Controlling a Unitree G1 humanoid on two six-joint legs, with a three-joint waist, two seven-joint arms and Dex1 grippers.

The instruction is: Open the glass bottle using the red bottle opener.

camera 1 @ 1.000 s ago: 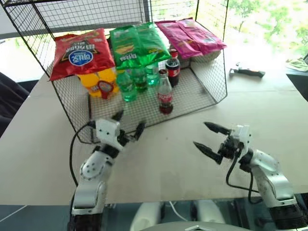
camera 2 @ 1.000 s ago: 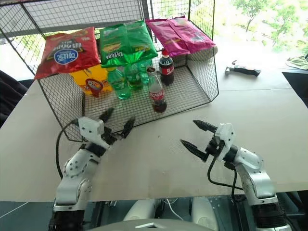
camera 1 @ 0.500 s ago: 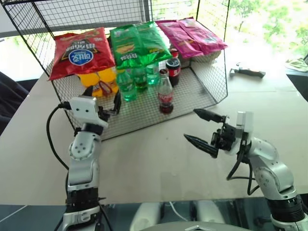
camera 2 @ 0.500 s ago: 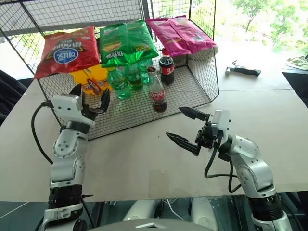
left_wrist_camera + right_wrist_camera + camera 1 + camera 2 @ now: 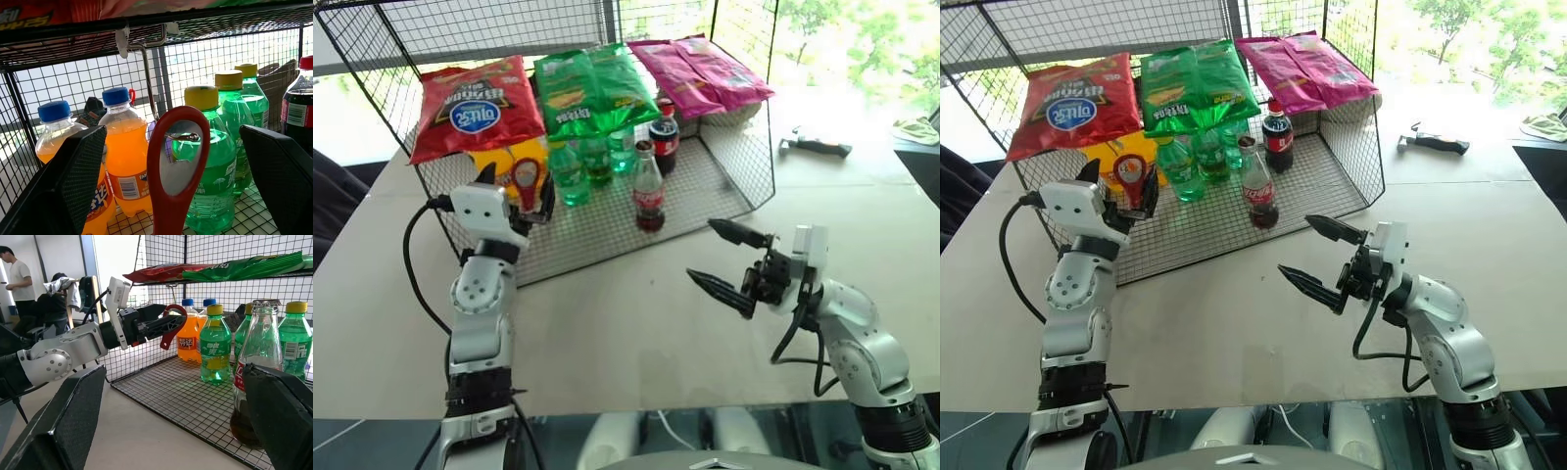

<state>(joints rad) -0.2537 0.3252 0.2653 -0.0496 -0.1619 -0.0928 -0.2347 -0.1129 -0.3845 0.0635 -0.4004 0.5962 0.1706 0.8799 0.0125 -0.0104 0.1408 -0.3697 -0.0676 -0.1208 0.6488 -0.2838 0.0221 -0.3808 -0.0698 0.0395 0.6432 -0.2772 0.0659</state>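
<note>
**Stock on my table: wire rack, two grippers**

1. Opener (image 5: pixel 1131 176): red, ring head up, hanging from a hook under the rack's upper shelf. I see it between the fingers of my left gripper (image 5: pixel 1122 190), which stand apart on either side; no pad is shown pressing it.
2. Glass bottle (image 5: pixel 649 188): upright on the rack's (image 5: pixel 724 186) wire floor, toward its front edge, cap on, well apart from both grippers.
3. Right gripper (image 5: pixel 724 260): over bare table (image 5: pixel 626 323) in front of the rack, fingers wide apart, nothing between them.
4. Green bottles (image 5: pixel 573 171) and orange bottles (image 5: pixel 122 156): behind the opener on the rack floor.
5. Crisp bags (image 5: pixel 475 108): on the shelf above.
</note>
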